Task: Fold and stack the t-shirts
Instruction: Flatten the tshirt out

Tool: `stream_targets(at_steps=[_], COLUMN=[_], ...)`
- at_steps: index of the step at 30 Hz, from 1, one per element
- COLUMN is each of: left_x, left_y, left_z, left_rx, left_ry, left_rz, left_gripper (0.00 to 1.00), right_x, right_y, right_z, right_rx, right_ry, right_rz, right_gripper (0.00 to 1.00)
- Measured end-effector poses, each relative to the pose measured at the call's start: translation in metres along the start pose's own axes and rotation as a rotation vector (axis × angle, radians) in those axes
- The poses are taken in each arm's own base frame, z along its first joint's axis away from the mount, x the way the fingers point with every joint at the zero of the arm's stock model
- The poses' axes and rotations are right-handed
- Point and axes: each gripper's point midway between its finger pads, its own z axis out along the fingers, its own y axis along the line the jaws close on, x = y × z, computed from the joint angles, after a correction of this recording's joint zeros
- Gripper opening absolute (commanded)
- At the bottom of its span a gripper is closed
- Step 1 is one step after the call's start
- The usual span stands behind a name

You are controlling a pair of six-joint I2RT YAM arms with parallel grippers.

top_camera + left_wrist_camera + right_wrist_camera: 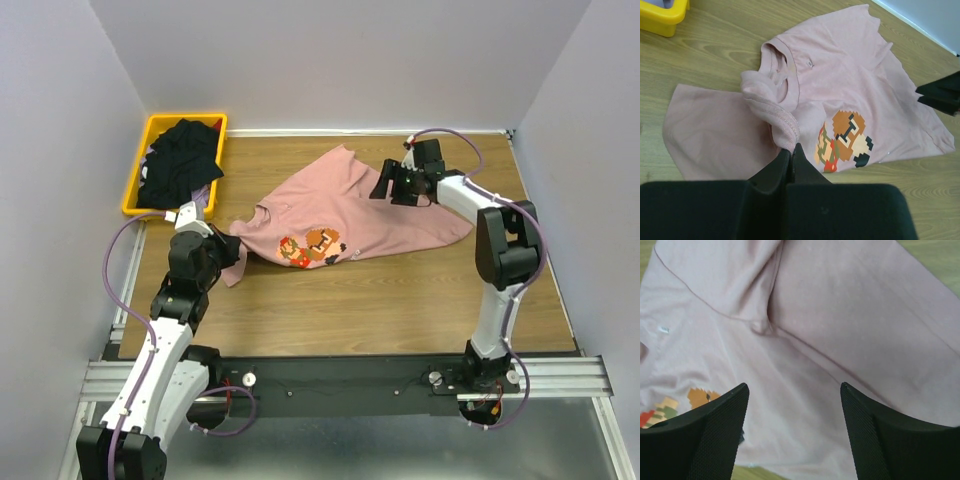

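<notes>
While the left gripper [791, 150] pinches a bunched fold beside the collar of the pink t-shirt [375, 215], the right gripper [397, 184] hangs spread open over its far edge. The crumpled shirt stretches left-to-right between both arms.

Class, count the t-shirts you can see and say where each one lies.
2 at least: the pink tee spread on the table, pinched by the left gripper, and a black heap in the yellow bin at the far left, which may hide several tees.
</notes>
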Motion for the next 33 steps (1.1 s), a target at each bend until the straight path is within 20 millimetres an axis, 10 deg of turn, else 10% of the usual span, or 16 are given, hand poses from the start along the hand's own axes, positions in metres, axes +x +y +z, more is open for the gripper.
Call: stream_targets(at_steps=[13,20,28,33], left_x=[0.008,0.011,0.027,0.030], left_y=[0.004,0.006,0.022,0.038], left_z=[0.005,0.006,0.022,0.034], left_rx=[-0.016,-0.022,-0.083,-0.158], left_ry=[0.033,0.042,0.113,0.137], left_rz=[-0.004,-0.004,0.012,0.013], left_gripper=[0.00,0.00,0.00,0.00], right_x=[-0.052,-0.067,-0.077,-0.081], right_y=[0.019,0.028,0.043,0.086], right_z=[0.098,0.123,0.094,0.005], right_rx=[-0.197,-0.252,-0.277,-0.375], right_ry=[-0.102,-0.126,-0.145,-0.165], right_rz=[0.149,0.177,0.125,0.044], right_gripper=[0.65,0.15,0.03,0.01])
